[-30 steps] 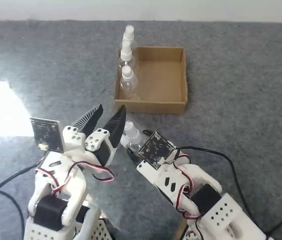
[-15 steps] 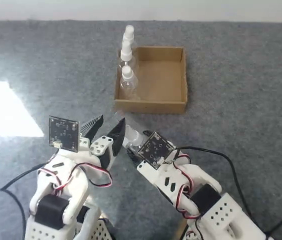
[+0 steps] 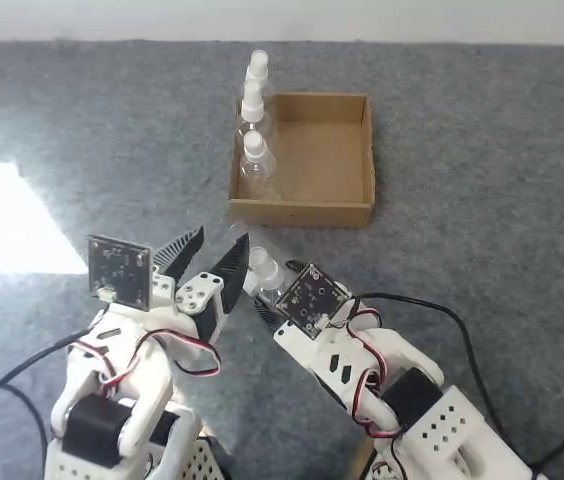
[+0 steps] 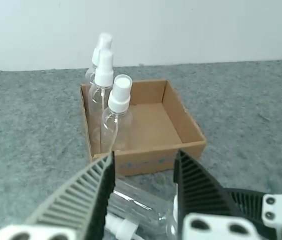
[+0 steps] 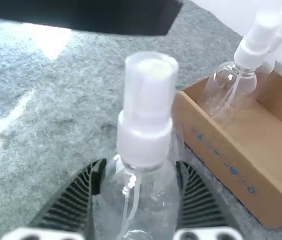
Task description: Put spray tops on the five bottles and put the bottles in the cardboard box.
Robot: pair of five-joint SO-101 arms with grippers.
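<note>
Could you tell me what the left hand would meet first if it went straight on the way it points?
The left hand would most likely meet the front wall of the cardboard box. Depth is hard to judge.

A grey felt mat point(image 3: 482, 180) bears a bright patch of light point(image 3: 2, 220), with a white wall point(image 4: 191, 30) behind.

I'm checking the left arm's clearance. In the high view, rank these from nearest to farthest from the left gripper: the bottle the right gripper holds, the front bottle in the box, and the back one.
1. Held bottle, just beside the left gripper.
2. Front bottle, in the cardboard box's near left corner.
3. Back bottle, at the far end of that row.
</note>
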